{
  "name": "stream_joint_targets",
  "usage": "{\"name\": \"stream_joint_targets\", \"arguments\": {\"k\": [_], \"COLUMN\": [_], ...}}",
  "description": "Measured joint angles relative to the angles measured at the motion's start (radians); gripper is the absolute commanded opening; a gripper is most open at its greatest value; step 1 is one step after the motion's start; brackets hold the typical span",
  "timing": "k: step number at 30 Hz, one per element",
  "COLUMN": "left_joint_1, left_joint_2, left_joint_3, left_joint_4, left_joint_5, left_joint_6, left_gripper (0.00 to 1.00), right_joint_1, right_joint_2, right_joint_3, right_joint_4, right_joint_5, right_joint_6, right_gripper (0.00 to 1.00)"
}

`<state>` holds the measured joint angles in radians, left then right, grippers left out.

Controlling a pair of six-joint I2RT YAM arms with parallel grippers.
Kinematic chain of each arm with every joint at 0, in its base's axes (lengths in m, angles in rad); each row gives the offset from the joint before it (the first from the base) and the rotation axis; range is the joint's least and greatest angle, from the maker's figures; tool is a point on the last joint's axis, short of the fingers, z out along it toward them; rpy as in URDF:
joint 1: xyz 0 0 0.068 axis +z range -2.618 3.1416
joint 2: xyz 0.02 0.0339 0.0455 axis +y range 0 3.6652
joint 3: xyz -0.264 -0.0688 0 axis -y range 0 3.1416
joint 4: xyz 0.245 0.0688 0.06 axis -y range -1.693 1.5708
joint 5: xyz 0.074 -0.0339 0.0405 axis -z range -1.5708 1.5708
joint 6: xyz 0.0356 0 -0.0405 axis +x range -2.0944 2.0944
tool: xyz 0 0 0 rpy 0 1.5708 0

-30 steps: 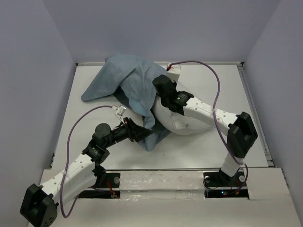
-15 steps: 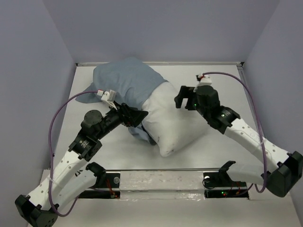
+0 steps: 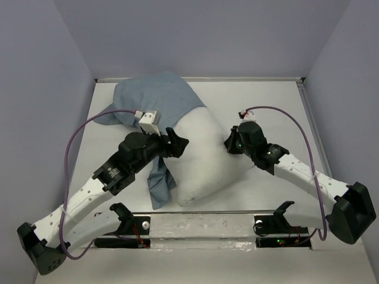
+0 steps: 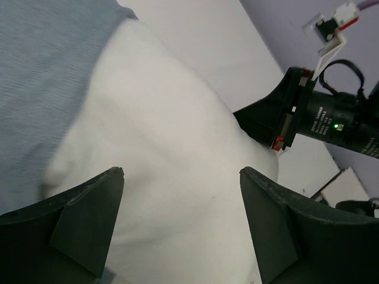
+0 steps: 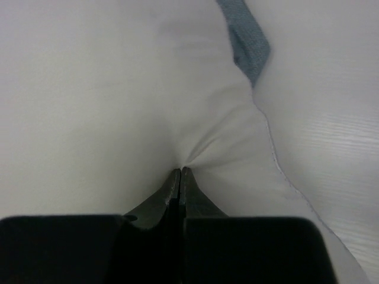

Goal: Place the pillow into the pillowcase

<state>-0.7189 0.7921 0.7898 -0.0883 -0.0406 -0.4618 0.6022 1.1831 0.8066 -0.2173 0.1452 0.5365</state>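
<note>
The white pillow [image 3: 204, 160] lies mid-table, its far left end under the blue-grey pillowcase [image 3: 155, 99]. A flap of the pillowcase trails down beside the pillow's near left side. My left gripper [image 3: 179, 144] hovers open over the pillow's left part; in the left wrist view its fingers [image 4: 89, 219] straddle bare pillow [image 4: 166, 130], pillowcase [image 4: 41, 71] to the left. My right gripper [image 3: 228, 142] is at the pillow's right edge. In the right wrist view it [image 5: 180, 170] is shut, pinching a pucker of the pillow [image 5: 106, 89].
The white table [image 3: 284, 112] is boxed in by lilac walls on three sides. Purple cables [image 3: 83, 136] loop above both arms. The arm bases and a mounting rail [image 3: 201, 222] run along the near edge. A pillowcase corner [image 5: 249, 41] peeks past the pillow.
My right gripper went from open to shut on the pillow's right edge after dropping toward it. My left arm rose over the pillow. The pillowcase flap slid nearer the front edge.
</note>
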Motion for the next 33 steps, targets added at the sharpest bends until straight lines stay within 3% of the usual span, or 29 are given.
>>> {"name": "stream_joint_targets", "arguments": {"k": [2, 4, 5, 6, 7, 8, 12, 14, 17, 19, 24, 26, 27, 28, 29, 33], "left_joint_1": [-0.093, -0.182, -0.217, -0.235, -0.261, -0.278, -0.297, -0.301, -0.302, -0.302, -0.302, -0.299, -0.294, -0.291, -0.288, -0.274], "left_joint_2": [0.066, 0.146, 0.183, 0.2, 0.217, 0.229, 0.259, 0.3, 0.38, 0.463, 0.645, 0.713, 0.763, 0.805, 0.83, 0.888], "left_joint_3": [0.025, 0.055, 0.066, 0.07, 0.073, 0.077, 0.098, 0.134, 0.19, 0.252, 0.39, 0.429, 0.445, 0.457, 0.459, 0.434], "left_joint_4": [-0.011, -0.027, -0.046, -0.057, -0.075, -0.104, -0.173, -0.195, -0.206, -0.222, -0.246, -0.249, -0.253, -0.261, -0.262, -0.257], "left_joint_5": [-0.052, -0.116, -0.159, -0.177, -0.206, -0.251, -0.367, -0.43, -0.492, -0.541, -0.611, -0.64, -0.657, -0.678, -0.687, -0.768], "left_joint_6": [0.013, 0.028, 0.037, 0.04, 0.044, 0.048, 0.056, 0.064, 0.079, 0.095, 0.121, 0.133, 0.14, 0.146, 0.147, 0.158], "left_gripper": [0.88, 0.88, 0.88, 0.88, 0.88, 0.88, 0.9, 0.92, 0.95, 0.96, 0.98, 0.95, 0.76, 0.46, 0.0, 0.0], "right_joint_1": [0.112, 0.196, 0.227, 0.261, 0.279, 0.287, 0.264, 0.212, 0.033, -0.037, -0.067, -0.078, -0.089, -0.1, -0.115, -0.171], "right_joint_2": [-0.011, -0.01, -0.007, 0.0, 0.01, 0.018, 0.022, 0.004, -0.062, -0.07, 0.042, 0.099, 0.116, 0.127, 0.137, 0.173], "right_joint_3": [0.0, 0.001, 0.003, 0.008, 0.015, 0.019, 0.021, 0.019, 0.009, 0.01, 0.019, 0.019, 0.019, 0.019, 0.019, 0.018], "right_joint_4": [0.025, 0.056, 0.068, 0.076, 0.077, 0.082, 0.078, 0.074, 0.082, 0.106, 0.168, 0.181, 0.185, 0.192, 0.204, 0.288], "right_joint_5": [0.016, 0.02, 0.019, 0.012, 0.007, 0.004, 0.017, -0.016, -0.072, -0.082, -0.132, -0.16, -0.171, -0.181, -0.196, -0.302], "right_joint_6": [0.041, 0.071, 0.084, 0.092, 0.096, 0.084, 0.04, 0.013, -0.024, -0.043, -0.068, -0.068, -0.068, -0.067, -0.066, -0.075], "right_gripper": [0.0, 0.11, 0.35, 0.5, 0.72, 0.76, 0.74, 0.66, 0.56, 0.43, 0.43, 0.5, 0.54, 0.63, 0.66, 0.81]}}
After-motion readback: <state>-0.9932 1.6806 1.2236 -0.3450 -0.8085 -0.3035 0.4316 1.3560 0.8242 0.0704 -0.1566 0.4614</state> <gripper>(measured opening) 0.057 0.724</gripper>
